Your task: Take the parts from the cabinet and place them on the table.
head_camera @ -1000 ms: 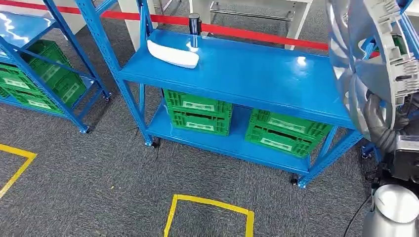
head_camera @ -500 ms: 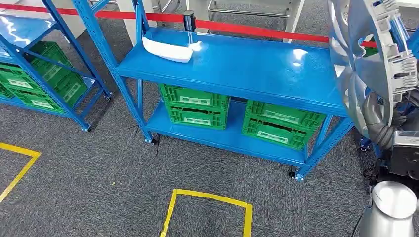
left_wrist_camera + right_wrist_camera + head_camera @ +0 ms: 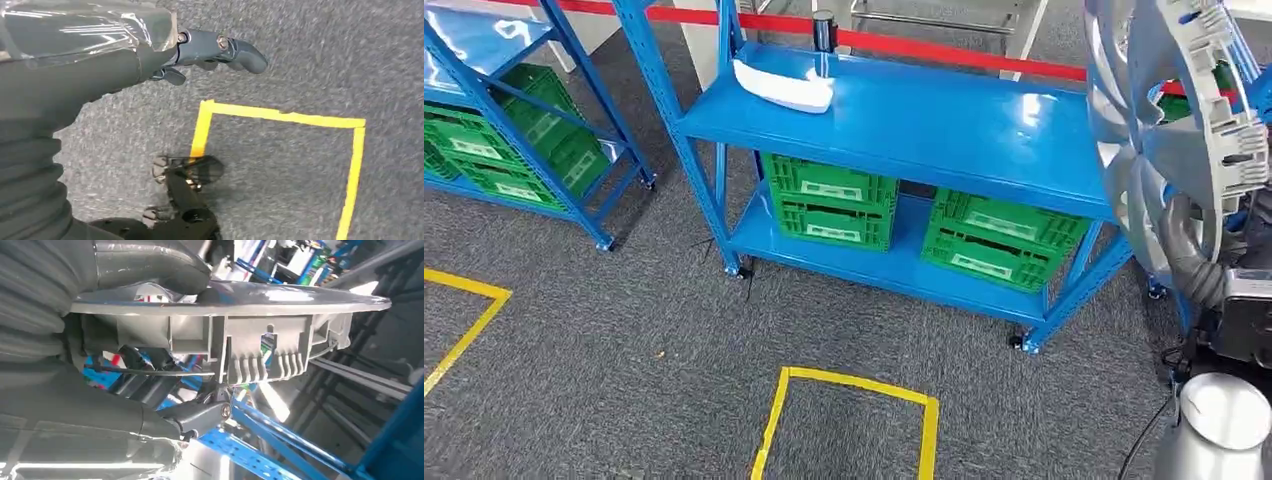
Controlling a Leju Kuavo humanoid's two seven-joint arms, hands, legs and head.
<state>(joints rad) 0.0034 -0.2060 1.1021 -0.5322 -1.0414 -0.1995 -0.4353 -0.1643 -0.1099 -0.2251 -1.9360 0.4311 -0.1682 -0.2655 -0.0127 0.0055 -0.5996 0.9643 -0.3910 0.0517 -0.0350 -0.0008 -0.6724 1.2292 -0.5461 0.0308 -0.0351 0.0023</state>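
Note:
My right hand (image 3: 1196,262) is raised at the right edge of the head view and grips a large silver-grey ribbed part (image 3: 1169,130), a round cover. In the right wrist view my thumb (image 3: 150,262) presses on the part's rim (image 3: 240,305) and dark fingers (image 3: 200,415) reach under it. A white curved part (image 3: 784,87) lies on the top shelf of the blue rack (image 3: 944,135) ahead. My left hand (image 3: 150,55) hangs over the grey carpet with nothing in it, its fingers (image 3: 240,50) extended.
Green crates (image 3: 829,200) (image 3: 999,240) stand on the rack's lower shelf. A second blue rack (image 3: 574,110) with green crates (image 3: 514,140) stands to the left. A yellow tape square (image 3: 849,400) marks the carpet in front; a red line (image 3: 924,48) runs behind.
The whole picture has shifted a little, so the camera has moved; the rack now sits slightly higher and further right. My right hand still holds the silver part.

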